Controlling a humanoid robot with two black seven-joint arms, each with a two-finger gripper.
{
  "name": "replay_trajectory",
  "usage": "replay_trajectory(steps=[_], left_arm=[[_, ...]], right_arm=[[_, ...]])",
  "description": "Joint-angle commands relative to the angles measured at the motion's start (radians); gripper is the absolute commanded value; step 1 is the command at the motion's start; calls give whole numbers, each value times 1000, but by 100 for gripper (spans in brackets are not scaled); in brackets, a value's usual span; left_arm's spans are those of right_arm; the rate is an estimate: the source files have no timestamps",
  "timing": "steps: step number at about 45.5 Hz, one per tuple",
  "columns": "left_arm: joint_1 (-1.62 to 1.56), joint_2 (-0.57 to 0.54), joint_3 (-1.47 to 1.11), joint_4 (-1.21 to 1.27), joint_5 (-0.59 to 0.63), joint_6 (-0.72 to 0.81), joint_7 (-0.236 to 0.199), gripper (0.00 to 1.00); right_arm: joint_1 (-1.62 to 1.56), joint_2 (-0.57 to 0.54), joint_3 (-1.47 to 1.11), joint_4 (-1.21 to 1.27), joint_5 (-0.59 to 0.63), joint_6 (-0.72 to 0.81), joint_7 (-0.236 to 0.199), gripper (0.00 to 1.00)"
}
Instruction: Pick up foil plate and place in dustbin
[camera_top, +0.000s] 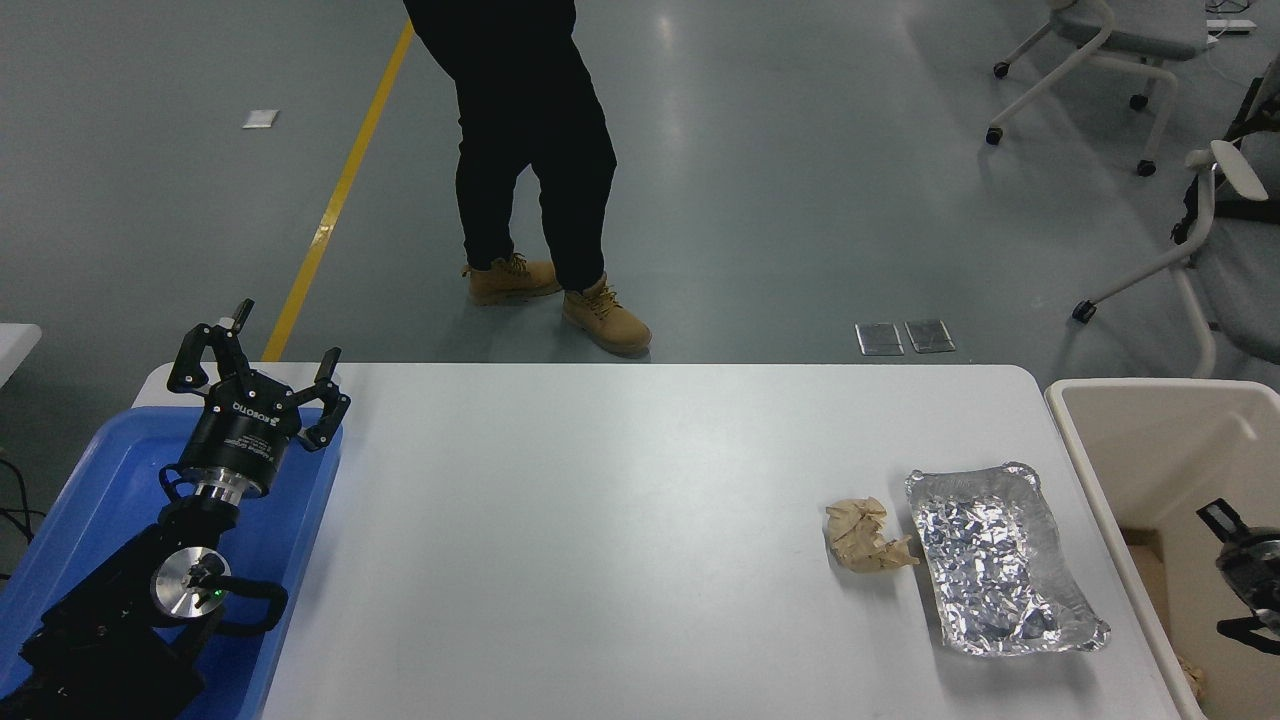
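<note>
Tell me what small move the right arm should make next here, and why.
Probably swing the right gripper left, out over the foil plate. The plate lies untouched on the table beside a paper wad, while that gripper sits at the picture's right edge over the dustbin.

Foil plate (1003, 562): crinkled aluminium foil, shiny silver. Dustbin (1100, 470): smooth cream plastic, matt. Paper wad (864, 536): crumpled tan paper, dull. Tray (70, 490): glossy blue plastic. Table (600, 520): smooth white, matt.

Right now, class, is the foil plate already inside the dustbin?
No, the foil plate lies on the table, beside the dustbin.
</note>
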Motion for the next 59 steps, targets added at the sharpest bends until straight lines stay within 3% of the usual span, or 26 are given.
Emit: replay_trajectory(steps=[1,59], left_arm=[[0,0,0,0,1,0,0,98],[0,0,2,0,0,0,0,98]], right_arm=[[-18,1,3,0,1,-1,1,0],[-32,-2,23,-3,1,-1,2,0]])
